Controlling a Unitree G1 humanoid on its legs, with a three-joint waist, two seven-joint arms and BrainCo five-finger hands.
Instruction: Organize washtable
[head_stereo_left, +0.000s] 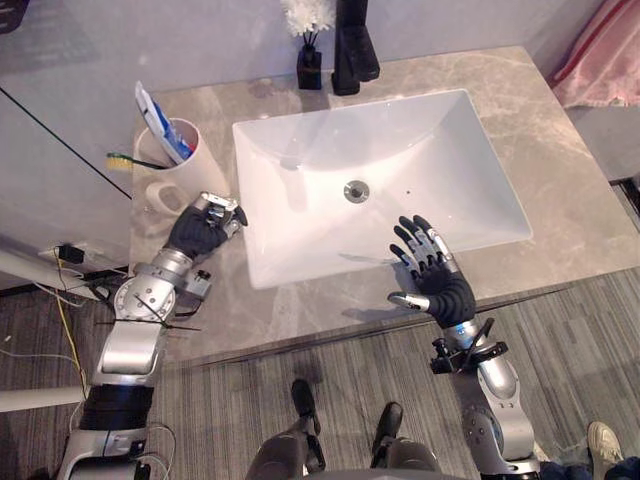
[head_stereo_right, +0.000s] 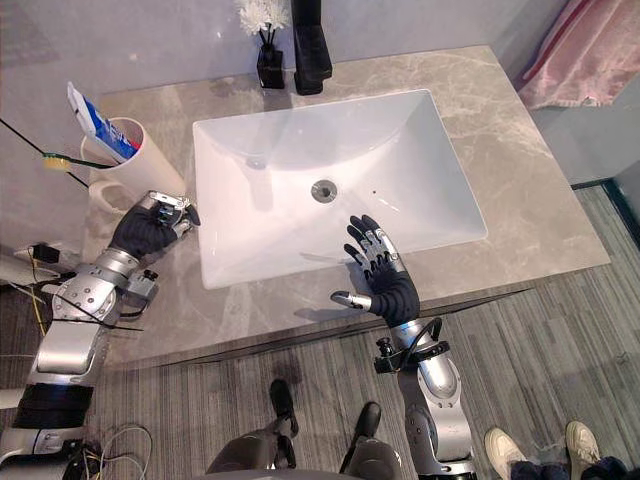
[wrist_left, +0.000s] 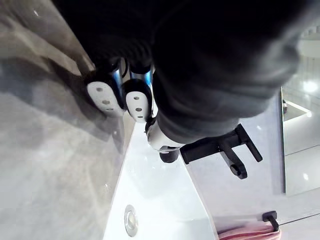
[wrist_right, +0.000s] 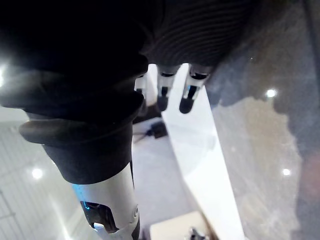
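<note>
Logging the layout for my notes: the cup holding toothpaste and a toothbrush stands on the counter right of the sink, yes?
No. The cup holding toothpaste and a toothbrush stands on the counter left of the sink, as the left eye view shows.

Pink towel (head_stereo_left: 605, 60) far right; shoes (head_stereo_right: 583, 438) on floor (head_stereo_right: 560, 330).

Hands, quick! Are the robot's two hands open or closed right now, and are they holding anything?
Left hand: closed, fingers curled, nothing seen in it.
Right hand: open, fingers spread, holding nothing.
</note>
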